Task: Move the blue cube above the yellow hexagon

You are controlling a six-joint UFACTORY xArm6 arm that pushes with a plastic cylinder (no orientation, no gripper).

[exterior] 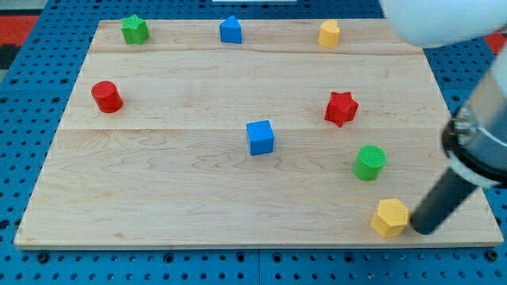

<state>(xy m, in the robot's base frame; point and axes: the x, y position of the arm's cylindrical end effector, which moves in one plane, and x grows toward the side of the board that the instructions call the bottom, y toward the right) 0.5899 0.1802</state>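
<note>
The blue cube [260,137] sits near the middle of the wooden board [174,182]. The yellow hexagon [390,218] lies near the board's bottom right corner. My tip [417,229] rests on the board just right of the yellow hexagon, touching or almost touching it. The dark rod rises from there toward the view's right edge. The blue cube is far to the upper left of my tip.
A green cylinder [369,162] stands above the yellow hexagon, a red star [341,108] higher up. Along the top edge are a green star [135,30], a blue triangular block [230,30] and a yellow block [329,34]. A red cylinder [106,96] is at the left.
</note>
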